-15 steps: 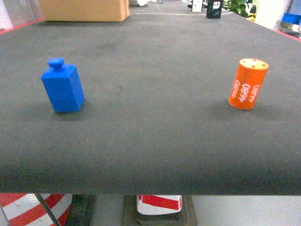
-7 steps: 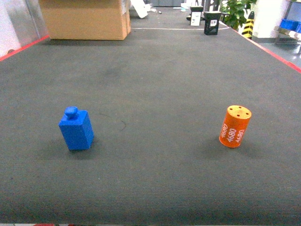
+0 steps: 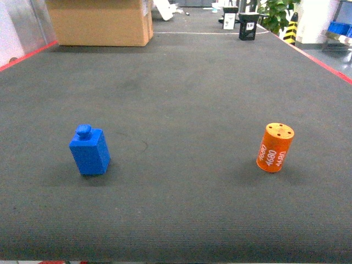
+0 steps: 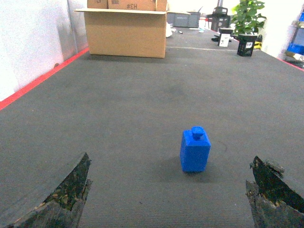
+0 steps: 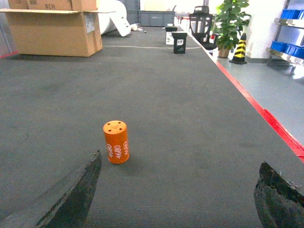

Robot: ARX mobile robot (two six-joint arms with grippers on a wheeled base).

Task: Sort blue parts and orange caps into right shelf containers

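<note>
A blue part (image 3: 89, 150), a small block with a round knob on top, stands upright on the left of the dark grey mat (image 3: 176, 99). An orange cap (image 3: 275, 147), a cylinder printed "4680", stands upright on the right. In the left wrist view my left gripper (image 4: 169, 159) is open, and the blue part (image 4: 195, 150) stands a little ahead between the fingers' lines. My right gripper (image 5: 180, 158) is open too, with the orange cap (image 5: 116, 142) ahead near its left finger. Neither gripper shows in the head view. Blue shelf containers (image 5: 288, 47) sit far right.
A large cardboard box (image 3: 99, 21) stands at the far left end of the mat. Small black signs (image 3: 249, 27) and a potted plant (image 5: 230, 21) are at the far end. Red tape (image 5: 266, 118) marks the mat's right edge, with grey floor beyond.
The head view has tilted up, so the near table edge and striped barrier dropped out of sight. The blue part and orange cap have stayed where they were on the mat.
</note>
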